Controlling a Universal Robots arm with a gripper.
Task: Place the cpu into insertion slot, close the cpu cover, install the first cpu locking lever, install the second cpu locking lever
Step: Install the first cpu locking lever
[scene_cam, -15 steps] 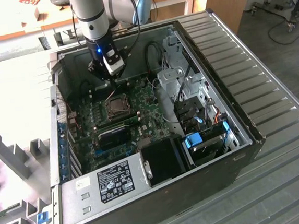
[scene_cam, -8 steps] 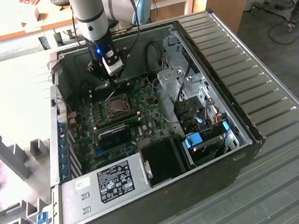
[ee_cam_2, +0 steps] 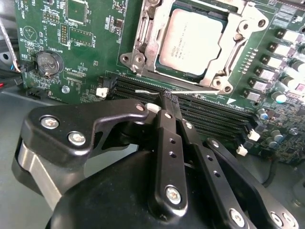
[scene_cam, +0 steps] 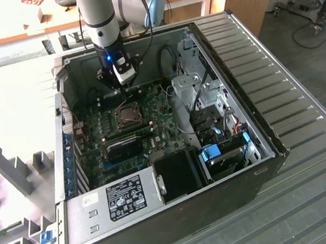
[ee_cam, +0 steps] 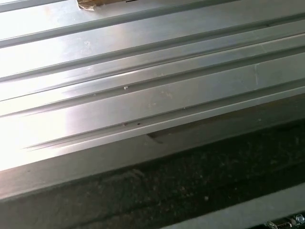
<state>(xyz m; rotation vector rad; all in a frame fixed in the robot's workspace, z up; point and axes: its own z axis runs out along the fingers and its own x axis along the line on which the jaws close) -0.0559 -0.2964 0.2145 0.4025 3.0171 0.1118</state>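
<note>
I can read no wording with confidence. Faint print sits on the cpu [ee_cam_2: 193,40], white silkscreen lettering on the motherboard [ee_cam_2: 95,71], and what may be certification symbols on the label [scene_cam: 125,198] of the power supply [scene_cam: 86,226].

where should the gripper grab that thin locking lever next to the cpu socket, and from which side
Pinch the locking lever on its straight run between the cpu cover and the memory slots, from above, jaws across the rod. It is a thin wire lying along the socket edge, so little else looks grippable. The gripper is shut on it there.
</note>
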